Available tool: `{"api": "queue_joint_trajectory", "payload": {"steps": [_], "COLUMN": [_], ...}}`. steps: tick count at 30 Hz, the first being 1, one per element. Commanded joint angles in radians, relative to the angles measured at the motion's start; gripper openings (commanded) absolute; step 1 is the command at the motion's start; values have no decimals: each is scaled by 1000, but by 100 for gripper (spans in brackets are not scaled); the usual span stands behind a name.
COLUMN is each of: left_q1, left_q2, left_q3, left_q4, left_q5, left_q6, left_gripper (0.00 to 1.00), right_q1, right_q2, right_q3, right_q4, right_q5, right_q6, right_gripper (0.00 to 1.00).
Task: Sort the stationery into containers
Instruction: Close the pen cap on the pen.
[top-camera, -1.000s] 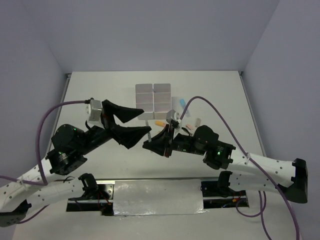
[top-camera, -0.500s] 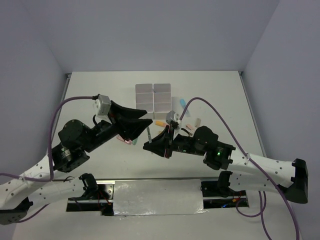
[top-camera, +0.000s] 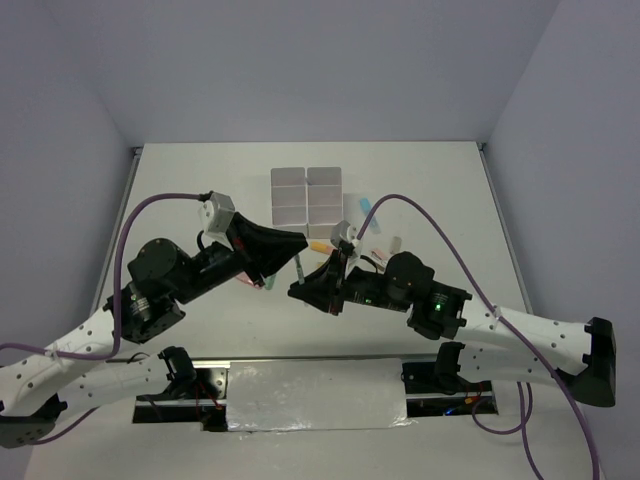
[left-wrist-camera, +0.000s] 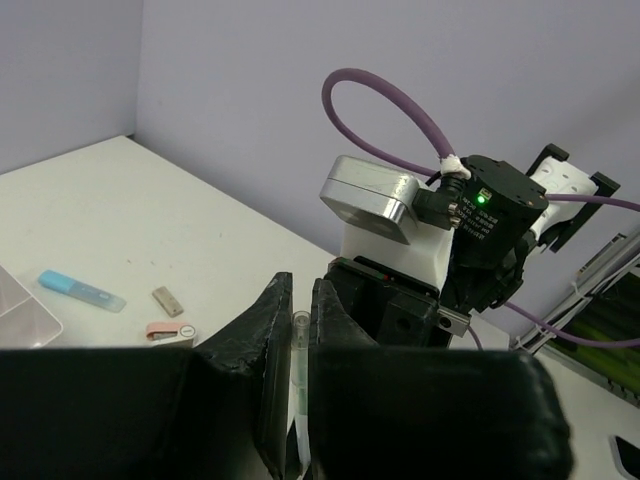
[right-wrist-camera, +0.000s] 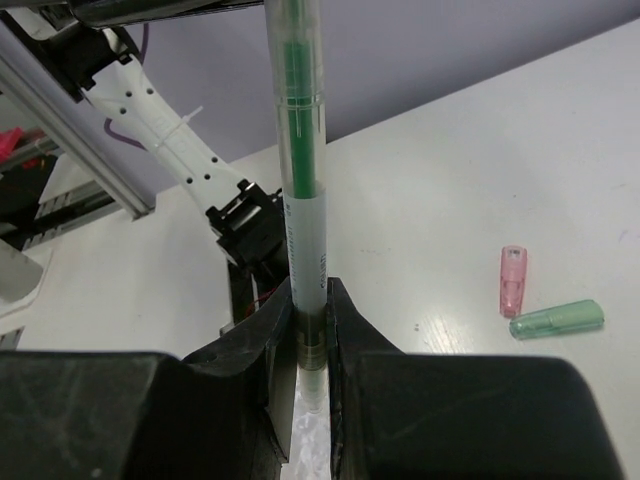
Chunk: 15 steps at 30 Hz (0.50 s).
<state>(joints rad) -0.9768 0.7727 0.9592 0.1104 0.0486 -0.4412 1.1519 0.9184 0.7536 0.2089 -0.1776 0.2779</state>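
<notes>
A thin green pen (right-wrist-camera: 300, 150) with a clear barrel stands upright between the two arms. My right gripper (right-wrist-camera: 311, 290) is shut on its lower end. My left gripper (left-wrist-camera: 297, 290) has come in from the left, and its jaws are pressed onto the pen's (left-wrist-camera: 299, 325) other end. In the top view the pen (top-camera: 298, 265) bridges the left gripper (top-camera: 296, 250) and the right gripper (top-camera: 306, 288), just in front of the white containers (top-camera: 308, 195). A pink marker (right-wrist-camera: 512, 280) and a green marker (right-wrist-camera: 557, 319) lie on the table.
An orange marker (top-camera: 319, 246) lies in front of the containers and a blue item (top-camera: 364, 204) to their right. The left wrist view shows that blue item (left-wrist-camera: 80, 290), a tan eraser (left-wrist-camera: 168, 301) and a pink item (left-wrist-camera: 168, 331) on the table.
My left gripper swung right toward the pen and its jaws went from wide open to closed on the pen's end. The right arm stayed still, holding the pen.
</notes>
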Motion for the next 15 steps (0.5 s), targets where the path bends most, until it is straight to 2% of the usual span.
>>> {"api": "queue_joint_trajectory", "payload": {"steps": [1, 8, 13, 15], "left_q1": [-3, -3, -11, -23], "left_q2": [0, 62, 91, 92], "left_q3": [4, -17, -85, -132], "left_q4": [18, 3, -5, -8], "left_q5": [30, 74, 106, 97], "left_q6": [-4, -37, -85, -97], "left_gripper": [0, 0, 0, 0], "right_q1": [-3, -24, -115, -124], "right_q2": [-26, -3, 33, 56], "right_q3": [73, 254, 374, 429], "right_q4": [15, -42, 4, -34], "right_q5": [41, 127, 11, 10], "right_q6": [-14, -91, -69, -94], "right_gripper": [0, 0, 0, 0]}}
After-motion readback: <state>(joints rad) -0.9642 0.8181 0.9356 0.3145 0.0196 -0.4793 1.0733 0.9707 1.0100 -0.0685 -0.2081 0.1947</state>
